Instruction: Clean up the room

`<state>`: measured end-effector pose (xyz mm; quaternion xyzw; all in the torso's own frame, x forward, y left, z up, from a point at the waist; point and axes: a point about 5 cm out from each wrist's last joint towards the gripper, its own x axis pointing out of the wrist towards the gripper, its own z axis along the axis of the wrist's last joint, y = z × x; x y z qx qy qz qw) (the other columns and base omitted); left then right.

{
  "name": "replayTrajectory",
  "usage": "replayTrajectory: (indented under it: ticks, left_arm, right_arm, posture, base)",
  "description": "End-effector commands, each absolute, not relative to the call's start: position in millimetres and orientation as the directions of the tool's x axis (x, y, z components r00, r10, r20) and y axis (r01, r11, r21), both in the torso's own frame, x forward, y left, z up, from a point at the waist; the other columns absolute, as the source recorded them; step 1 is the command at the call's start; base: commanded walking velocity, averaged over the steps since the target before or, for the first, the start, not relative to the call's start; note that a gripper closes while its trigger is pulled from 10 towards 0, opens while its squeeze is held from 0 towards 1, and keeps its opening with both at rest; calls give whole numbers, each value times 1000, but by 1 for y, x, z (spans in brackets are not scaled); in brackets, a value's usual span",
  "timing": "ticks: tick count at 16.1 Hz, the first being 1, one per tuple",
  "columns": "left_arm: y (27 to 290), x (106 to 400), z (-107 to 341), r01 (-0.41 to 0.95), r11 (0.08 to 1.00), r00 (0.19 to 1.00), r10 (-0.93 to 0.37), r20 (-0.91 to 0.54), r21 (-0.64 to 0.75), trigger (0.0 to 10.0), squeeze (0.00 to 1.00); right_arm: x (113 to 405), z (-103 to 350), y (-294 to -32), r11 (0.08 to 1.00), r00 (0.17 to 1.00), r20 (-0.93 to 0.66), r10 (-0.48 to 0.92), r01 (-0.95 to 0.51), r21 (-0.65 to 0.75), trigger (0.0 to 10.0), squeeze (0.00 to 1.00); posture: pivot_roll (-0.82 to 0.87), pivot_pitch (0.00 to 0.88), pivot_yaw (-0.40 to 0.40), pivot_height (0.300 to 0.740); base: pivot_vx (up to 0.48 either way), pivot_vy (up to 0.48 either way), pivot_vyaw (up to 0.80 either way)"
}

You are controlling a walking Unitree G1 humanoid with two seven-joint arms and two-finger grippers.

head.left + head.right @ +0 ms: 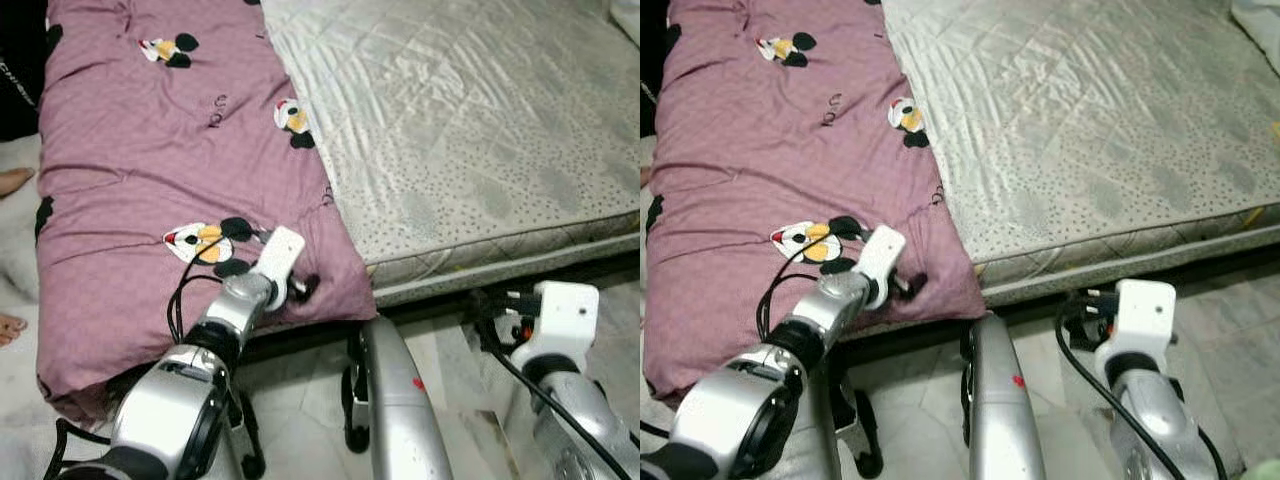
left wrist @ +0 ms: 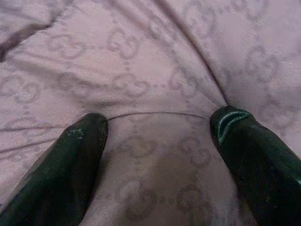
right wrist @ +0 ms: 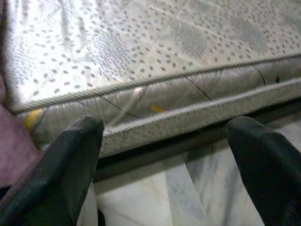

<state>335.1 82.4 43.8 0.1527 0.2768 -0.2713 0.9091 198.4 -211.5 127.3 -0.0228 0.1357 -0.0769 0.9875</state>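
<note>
Mauve quilted fabric covers the left part of the bed: a blanket (image 1: 150,150) printed with cartoon mouse figures lies over the mattress (image 1: 470,130) and hangs over its near edge down toward the floor (image 1: 300,390). We see our left gripper (image 2: 157,136) resting on that blanket near its lower right corner, just beside 1 of the printed figures (image 1: 205,242). In the left wrist view its 2 black fingers (image 2: 66,165) are spread wide apart, both tips pressed against the cloth, and a fold of blanket bulges up between them; nothing is pinched yet. The cloth there shows a faint repeating interlocked pattern.

To the right of the blanket the mattress is bare, pale grey-white with a dotted quilted top and a piped side seam. Our right gripper (image 3: 164,141) hangs low in front of the mattress's near edge, over the pale marbled floor, touching nothing. Its 2 fingers (image 3: 70,160) are also spread open, with the mattress side and the dark gap under the bed between them. A small yellow mark (image 3: 157,108) shows on the mattress side.

At the far left, beside the blanket, we see a person's bare feet (image 1: 12,182) on the floor.
</note>
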Motion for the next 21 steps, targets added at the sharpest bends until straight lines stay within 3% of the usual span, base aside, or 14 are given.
replayTrajectory:
  ticks: [1,3,5,6,9,10,12,14,18,21]
  left_arm:
    - [71,299,4,681,731,527,-448,-722,42,10000,0]
    - [71,306,11,673,729,604,-446,-660,123,10000,0]
    - [70,330,49,548,813,800,-441,-408,197,10000,0]
    - [72,334,60,507,839,842,-432,-322,199,10000,0]
    - [89,320,92,352,930,936,-352,-19,105,10000,0]
    - [91,317,94,338,936,941,-340,-2,93,10000,0]
    - [111,297,116,230,971,956,-238,169,70,10000,0]
    - [127,289,125,159,985,964,-169,207,64,10000,0]
    - [165,271,119,-13,1000,994,12,111,4,10000,0]
    - [168,263,117,-1,998,997,-4,81,63,10000,0]
  right_arm:
    - [197,124,-212,986,946,-280,-165,149,-76,10000,0]
    - [204,124,-209,988,952,-265,-155,144,-62,10000,0]
    - [218,127,-202,991,968,-213,-132,130,-21,10000,0]
    - [224,127,-198,992,973,-196,-121,122,-4,10000,0]
    - [245,125,-181,995,986,-151,-74,82,51,10000,0]
    - [247,124,-179,995,987,-147,-71,80,56,10000,0]
    - [263,126,-164,996,994,-100,-43,51,71,10000,0]
    - [268,126,-161,995,995,-93,-30,38,93,10000,0]
    - [278,126,-164,991,998,-42,-54,59,124,10000,0]
    - [283,128,-164,990,998,-20,-57,59,130,10000,0]
  posture:
    - [-278,273,-53,572]
    - [-254,249,-48,572]
    - [-204,210,-45,572]
    - [-182,195,-47,572]
    - [-104,135,-34,572]
    - [-104,135,-34,572]
    - [-51,85,-35,572]
    - [-40,70,-36,572]
    - [-30,65,-29,612]
    - [-20,65,-35,647]
  base:
    - [0,0,0]
    - [0,0,0]
    - [0,0,0]
    - [0,0,0]
    - [0,0,0]
    - [0,0,0]
    - [0,0,0]
    - [0,0,0]
    - [0,0,0]
    - [0,0,0]
